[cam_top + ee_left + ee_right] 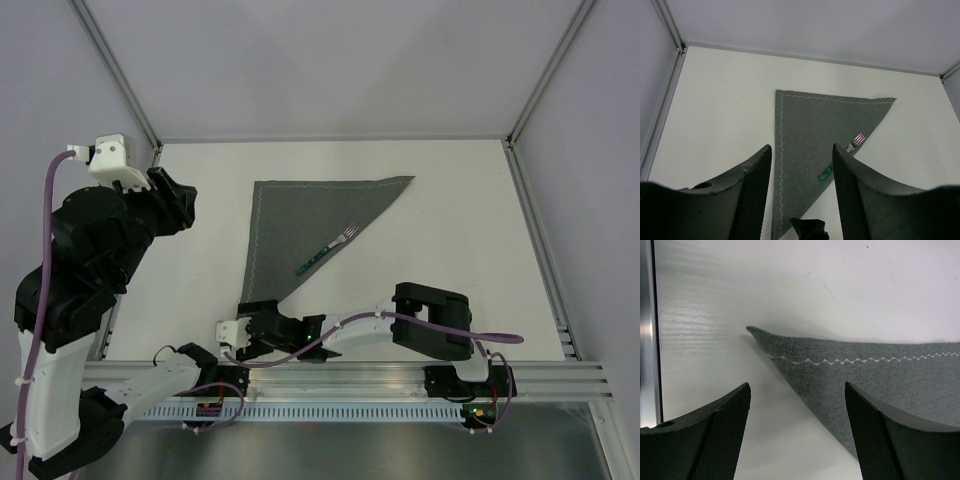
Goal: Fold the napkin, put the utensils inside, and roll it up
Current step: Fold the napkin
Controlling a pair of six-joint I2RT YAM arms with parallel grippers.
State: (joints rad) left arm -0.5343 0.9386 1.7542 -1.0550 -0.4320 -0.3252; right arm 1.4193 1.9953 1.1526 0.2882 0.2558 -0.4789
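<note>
Rolling from napkin corner, we risk fork along fold edge slipping out. Right gripper, left gripper: jaws wide open, both empty.

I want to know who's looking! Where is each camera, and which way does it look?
Top external: fixed high behind the arms, looking down at the table; shows the left arm, the right arm, the napkin and the fork.
Left wrist: up high, looking forward and down at napkin and fork; its own jaws, apart, at the bottom.
Right wrist: low by the table, facing the napkin's corner close up; its own jaws, apart, at the bottom.
Shared: all three see the napkin; top and left wrist see the fork.
</note>
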